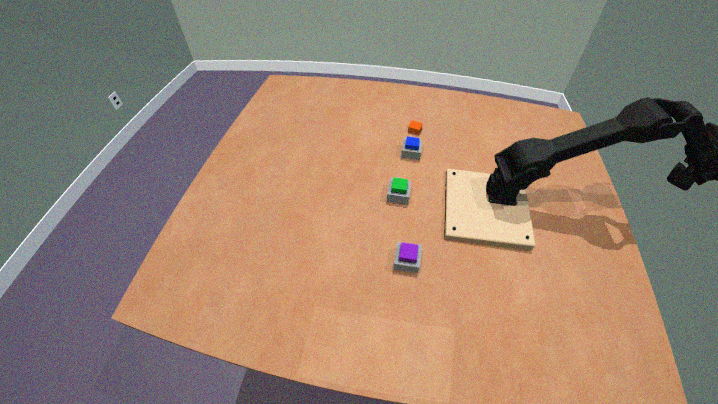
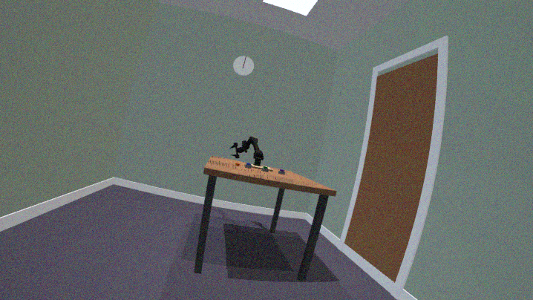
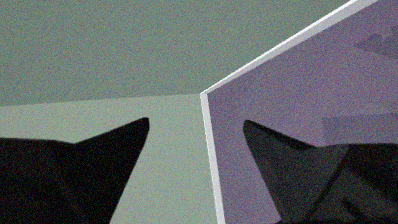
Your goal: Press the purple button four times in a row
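The purple button (image 1: 408, 252) (image 2: 281, 171) sits on a grey base on the wooden table (image 1: 281, 241), nearest the front of a row of three buttons. My gripper (image 3: 197, 123) (image 2: 234, 147) is open and empty. In the top view it (image 1: 683, 176) shows at the far right edge, raised above the table and well away from the purple button. The wrist view shows only the two dark fingers against the wall and floor; no button appears there.
A green button (image 1: 399, 185) and a blue button (image 1: 412, 143) stand in the same row behind the purple one. An orange block (image 1: 414, 126) lies just behind the blue button. The arm's base stands on a pale board (image 1: 466, 221).
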Available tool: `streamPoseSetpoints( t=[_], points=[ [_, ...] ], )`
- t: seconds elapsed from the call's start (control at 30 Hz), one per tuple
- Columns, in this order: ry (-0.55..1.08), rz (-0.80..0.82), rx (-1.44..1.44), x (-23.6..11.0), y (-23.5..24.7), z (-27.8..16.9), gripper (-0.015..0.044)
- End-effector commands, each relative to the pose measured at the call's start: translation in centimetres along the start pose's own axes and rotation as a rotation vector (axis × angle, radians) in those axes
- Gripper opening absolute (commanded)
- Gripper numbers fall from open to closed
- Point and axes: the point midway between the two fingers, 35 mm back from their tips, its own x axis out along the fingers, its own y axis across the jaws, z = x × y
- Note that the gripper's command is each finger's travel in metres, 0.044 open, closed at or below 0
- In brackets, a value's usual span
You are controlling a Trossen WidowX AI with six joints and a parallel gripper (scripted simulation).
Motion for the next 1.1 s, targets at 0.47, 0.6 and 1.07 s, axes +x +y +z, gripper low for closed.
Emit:
streamPoseSetpoints(
  t=[0.47,0.6,1.07],
  points=[
    [0.317,-0.09,-0.125,9.6,5.8,-22.0,0.04],
    [0.407,-0.117,-0.169,10.7,6.8,-28.8,0.04],
    [0.72,-0.208,-0.358,8.2,8.0,-52.9,0.04]
  ],
)
